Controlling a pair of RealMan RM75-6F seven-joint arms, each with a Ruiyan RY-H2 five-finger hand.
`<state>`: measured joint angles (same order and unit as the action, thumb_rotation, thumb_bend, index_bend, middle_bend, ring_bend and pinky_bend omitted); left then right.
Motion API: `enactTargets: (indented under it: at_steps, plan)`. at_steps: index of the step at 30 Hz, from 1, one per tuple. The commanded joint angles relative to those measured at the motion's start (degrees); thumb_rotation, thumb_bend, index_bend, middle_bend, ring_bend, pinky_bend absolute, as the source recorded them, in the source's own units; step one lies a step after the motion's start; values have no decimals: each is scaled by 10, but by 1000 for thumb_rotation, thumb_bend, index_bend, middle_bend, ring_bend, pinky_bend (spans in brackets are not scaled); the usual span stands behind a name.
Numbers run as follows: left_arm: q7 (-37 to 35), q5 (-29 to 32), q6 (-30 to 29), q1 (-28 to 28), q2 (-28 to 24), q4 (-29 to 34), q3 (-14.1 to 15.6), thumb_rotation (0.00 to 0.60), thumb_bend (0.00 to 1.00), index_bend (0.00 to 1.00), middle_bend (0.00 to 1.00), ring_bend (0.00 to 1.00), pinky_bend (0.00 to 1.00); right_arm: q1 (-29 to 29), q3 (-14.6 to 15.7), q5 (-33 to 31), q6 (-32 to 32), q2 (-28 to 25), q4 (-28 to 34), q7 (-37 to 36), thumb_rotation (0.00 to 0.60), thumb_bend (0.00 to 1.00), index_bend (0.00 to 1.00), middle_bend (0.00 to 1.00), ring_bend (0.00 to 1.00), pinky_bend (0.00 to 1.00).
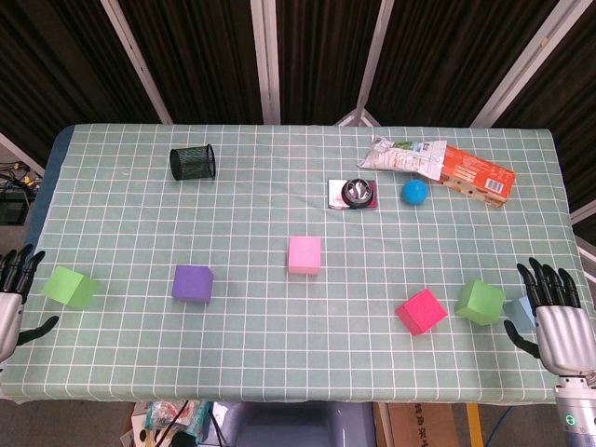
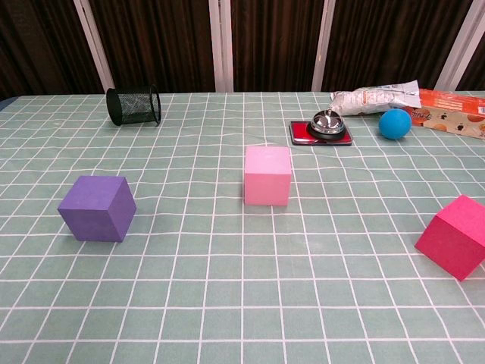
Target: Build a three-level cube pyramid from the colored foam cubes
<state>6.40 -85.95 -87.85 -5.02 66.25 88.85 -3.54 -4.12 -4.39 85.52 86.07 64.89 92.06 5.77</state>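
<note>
Foam cubes lie scattered on the checked tablecloth. A light pink cube [image 1: 304,254] [image 2: 267,175] sits near the middle, a purple cube [image 1: 192,283] [image 2: 98,208] to its left, and a green cube [image 1: 71,287] at the far left. A magenta cube [image 1: 421,311] [image 2: 455,236] and a second green cube [image 1: 480,302] lie at the right. A pale blue cube [image 1: 518,309] is partly hidden behind my right hand [image 1: 557,317]. That hand is open at the right edge. My left hand [image 1: 15,298] is open at the left edge, beside the green cube. Neither hand shows in the chest view.
A black mesh cup [image 1: 192,162] [image 2: 133,105] lies on its side at the back left. At the back right are a desk bell on a dark tray [image 1: 354,194] [image 2: 327,126], a blue ball [image 1: 414,193] [image 2: 395,123] and snack packets [image 1: 438,165] [image 2: 409,98].
</note>
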Motion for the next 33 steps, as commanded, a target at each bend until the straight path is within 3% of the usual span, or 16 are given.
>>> enactTargets:
  at_steps: [1, 33]
  plan:
    - [0, 0, 0, 0, 0, 0, 0, 600, 0, 0, 0, 0, 0, 0, 0, -1, 0, 0, 1, 1, 600, 317, 0, 0, 0, 0]
    - [10, 14, 13, -2, 1, 9, -1, 600, 0, 0, 0, 0, 0, -2, -6, -16, -9, 5, 5, -7, 600, 316, 0, 0, 0, 0]
